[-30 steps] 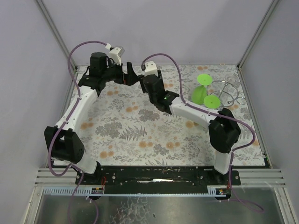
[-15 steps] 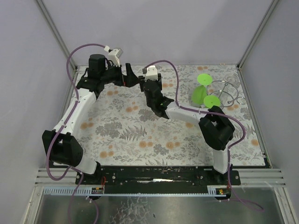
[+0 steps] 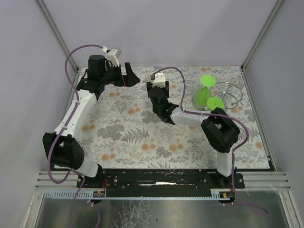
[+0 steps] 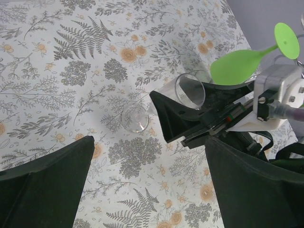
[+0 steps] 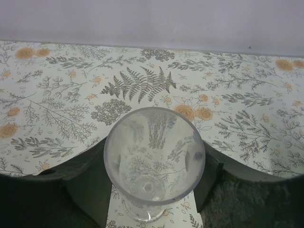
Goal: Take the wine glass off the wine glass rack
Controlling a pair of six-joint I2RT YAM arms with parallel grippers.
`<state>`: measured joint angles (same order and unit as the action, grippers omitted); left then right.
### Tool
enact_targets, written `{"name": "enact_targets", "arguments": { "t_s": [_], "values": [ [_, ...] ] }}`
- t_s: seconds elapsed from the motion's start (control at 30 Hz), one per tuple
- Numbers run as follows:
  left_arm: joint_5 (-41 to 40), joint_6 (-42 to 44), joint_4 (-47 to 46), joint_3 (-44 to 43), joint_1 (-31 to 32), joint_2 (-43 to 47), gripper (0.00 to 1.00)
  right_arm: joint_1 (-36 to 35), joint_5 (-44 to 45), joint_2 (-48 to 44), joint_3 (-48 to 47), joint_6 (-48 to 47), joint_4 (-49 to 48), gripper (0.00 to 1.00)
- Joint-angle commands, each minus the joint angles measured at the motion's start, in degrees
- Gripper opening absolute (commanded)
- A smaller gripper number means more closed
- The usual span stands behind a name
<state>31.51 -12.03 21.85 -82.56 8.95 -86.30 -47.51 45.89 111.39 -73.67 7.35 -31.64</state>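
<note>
Clear wine glass (image 5: 154, 142) is clenched between the two fingers of my right tool (image 5: 153, 176), with its rim turned to the wrist camera and its foot away from it. The glass is off the wine glass rack (image 3: 231, 95), well apart to the left of it, over the flowered counter (image 3: 128, 137). A green glass (image 3: 203, 96) is at the rack. My left tool (image 4: 152, 190), farther left of the rack, is spread wide and holds nothing.

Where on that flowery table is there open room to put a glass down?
The broad near stretch of cloth between left arm and right arm is bare. Far right corner is crowded: wire rack, green glassware.
</note>
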Motion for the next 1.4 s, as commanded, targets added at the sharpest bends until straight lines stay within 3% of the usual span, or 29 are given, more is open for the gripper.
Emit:
{"name": "enact_targets", "arguments": {
  "t_s": [0.0, 0.13, 0.3, 0.43, 0.97, 1.37],
  "values": [
    [-1.3, -0.4, -1.1, -0.4, -0.7, 0.0, 1.0, 0.5, 2.6, -3.2, 1.2, 3.2, -2.5, 0.32],
    [-1.2, 0.1, -0.8, -0.3, -0.7, 0.2, 1.0, 0.5, 3.1, -3.5, 2.0, 4.7, -2.3, 0.37],
    [-0.9, 0.3, -0.6, 0.2, -0.8, 0.5, 1.0, 0.5, 4.3, -4.1, 2.3, 5.0, -2.1, 0.63],
    [-0.4, 0.5, -0.6, 0.1, -0.8, 0.3, 1.0, 0.5, 4.2, -5.0, 2.6, 4.1, -2.6, 0.75],
    [-0.2, 0.2, -0.6, -1.4, -0.8, -0.5, 1.0, 1.2, 0.9, -10.1, -1.0, 0.8, -1.7, 0.84],
    [-0.2, -1.2, -1.4, -3.9, -1.0, -2.0, 1.0, 1.3, 2.6, -20.4, -2.7, -3.7, -1.6, 0.86]
  ]
}}
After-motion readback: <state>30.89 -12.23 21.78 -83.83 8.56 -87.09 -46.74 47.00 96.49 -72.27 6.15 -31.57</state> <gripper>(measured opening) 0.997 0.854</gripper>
